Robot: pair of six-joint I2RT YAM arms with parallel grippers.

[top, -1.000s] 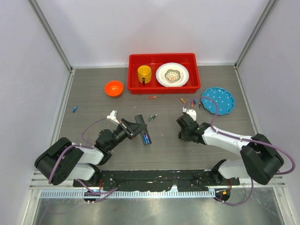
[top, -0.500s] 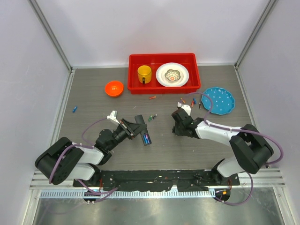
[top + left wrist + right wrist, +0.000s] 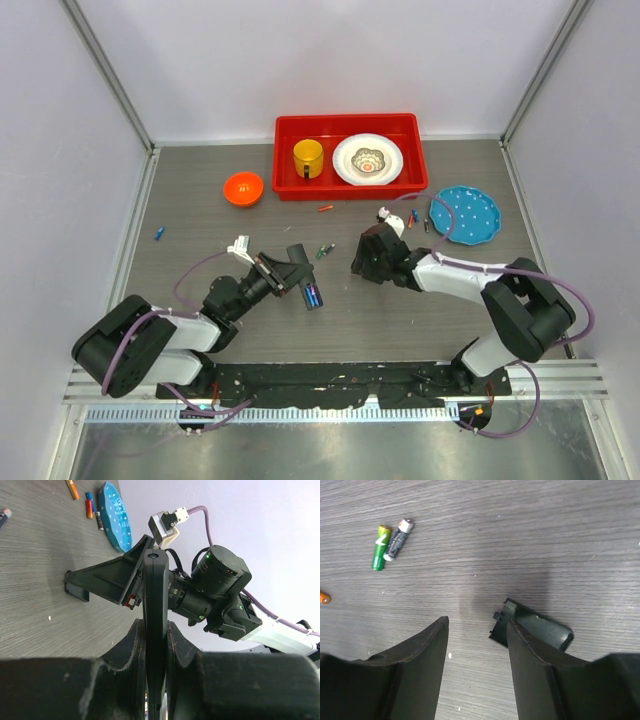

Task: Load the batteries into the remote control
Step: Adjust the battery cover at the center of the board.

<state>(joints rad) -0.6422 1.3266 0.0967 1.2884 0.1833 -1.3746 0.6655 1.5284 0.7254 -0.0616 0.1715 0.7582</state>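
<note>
My left gripper [image 3: 289, 268] is shut on the black remote control [image 3: 307, 284] and holds it off the table. Blue batteries [image 3: 314, 296] show in its open compartment. In the left wrist view the remote [image 3: 155, 595] stands edge-on between my fingers. My right gripper [image 3: 362, 258] is open and empty, low over the table just right of the remote. In the right wrist view its gripper [image 3: 477, 624] is beside a dark battery cover [image 3: 536, 628] lying flat, touching the right finger. A green battery [image 3: 380, 547] and a dark one [image 3: 398, 540] lie ahead.
A red bin [image 3: 350, 185] with a yellow mug [image 3: 308, 157] and a white dish stands at the back. An orange bowl [image 3: 243, 187] is left of it, a blue plate [image 3: 466, 214] right. Loose batteries lie near the plate [image 3: 410, 218], below the bin [image 3: 325, 208] and far left [image 3: 159, 233].
My right gripper has moved left and slightly away, closer to the remote. The left arm and the remote have stayed put.
</note>
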